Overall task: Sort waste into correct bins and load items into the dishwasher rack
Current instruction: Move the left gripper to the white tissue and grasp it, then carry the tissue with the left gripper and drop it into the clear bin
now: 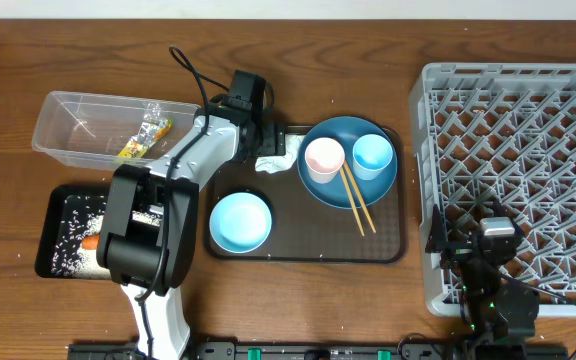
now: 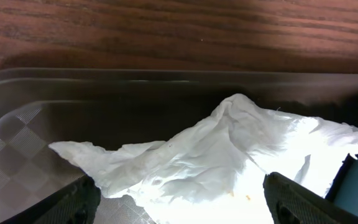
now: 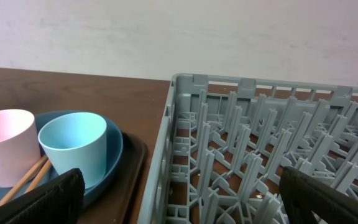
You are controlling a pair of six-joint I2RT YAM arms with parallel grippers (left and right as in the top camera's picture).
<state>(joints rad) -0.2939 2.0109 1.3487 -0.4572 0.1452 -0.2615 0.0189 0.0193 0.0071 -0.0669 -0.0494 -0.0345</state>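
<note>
A crumpled white tissue lies at the brown serving tray's far left corner. My left gripper is down over it, open, one finger on each side of the tissue. The clear tub holds a yellow-green wrapper. Rice and an orange carrot lie in the black tray. The blue plate carries a pink cup, a light blue cup and two chopsticks. My right gripper hangs open over the grey rack's near left edge, holding nothing.
A light blue bowl stands on the brown serving tray, left of the plate. The left arm stretches across the space between the black tray and the bowl. In the right wrist view, the two cups stand just left of the rack.
</note>
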